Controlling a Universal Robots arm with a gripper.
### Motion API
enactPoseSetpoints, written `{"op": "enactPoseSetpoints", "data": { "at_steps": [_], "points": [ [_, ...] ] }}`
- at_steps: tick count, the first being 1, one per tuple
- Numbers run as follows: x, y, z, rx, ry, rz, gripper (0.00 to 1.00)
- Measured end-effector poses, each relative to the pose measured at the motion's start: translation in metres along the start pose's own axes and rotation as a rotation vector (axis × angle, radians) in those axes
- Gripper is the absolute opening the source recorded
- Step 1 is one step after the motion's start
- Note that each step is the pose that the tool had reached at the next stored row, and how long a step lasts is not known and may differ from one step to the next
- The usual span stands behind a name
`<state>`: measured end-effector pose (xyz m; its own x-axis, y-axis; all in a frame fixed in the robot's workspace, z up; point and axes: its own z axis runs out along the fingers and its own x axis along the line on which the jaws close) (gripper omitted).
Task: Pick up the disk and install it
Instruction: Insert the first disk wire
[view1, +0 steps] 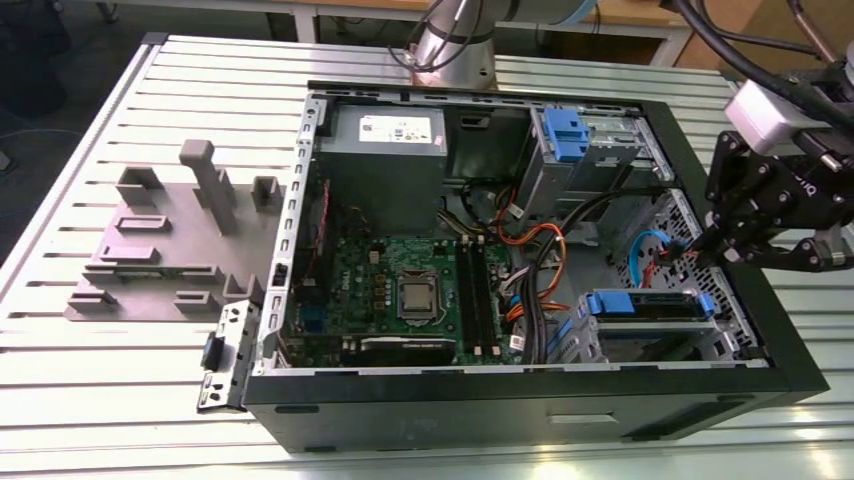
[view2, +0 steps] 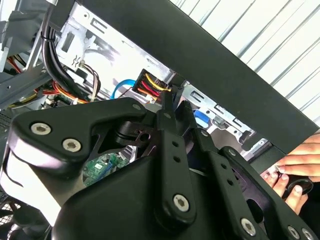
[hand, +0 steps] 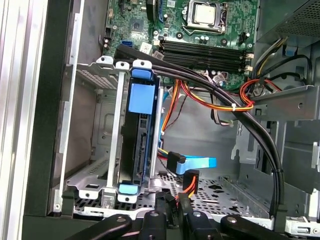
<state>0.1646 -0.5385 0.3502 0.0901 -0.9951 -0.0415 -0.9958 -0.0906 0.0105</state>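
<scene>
My arm's silver-grey column (view1: 451, 45) with black cables down it, pale grey wrist block (view1: 767, 112), matt black gripper (view1: 731, 245) of broad linked bars, round silver screw heads (view2: 181, 202) at each joint I see

My view: open black computer case (view1: 534, 400) lying on the slatted metal surface (view1: 80, 400) | grey fixture block (view1: 167, 240) on the surface, beside the case on the exterior view's left | inside: green motherboard (view1: 400, 290) with processor (view1: 416, 297), grey power-supply box (view1: 387, 135), orange-red-yellow cable bundle (hand: 215, 102), blue data cable (hand: 197, 163).
</scene>
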Motion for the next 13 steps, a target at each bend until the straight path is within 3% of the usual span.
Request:
{"op": "enactPoseSetpoints", "data": {
  "at_steps": [4, 6, 13],
  "points": [
    [0.0000, -0.0003, 0.0004, -0.0002, 0.0006, -0.001, 0.22],
    [-0.0001, -0.0003, 0.0005, -0.0001, 0.0005, -0.001, 0.14],
    [0.0000, -0.0003, 0.0006, -0.0001, 0.0004, -0.001, 0.14]
  ]
}}
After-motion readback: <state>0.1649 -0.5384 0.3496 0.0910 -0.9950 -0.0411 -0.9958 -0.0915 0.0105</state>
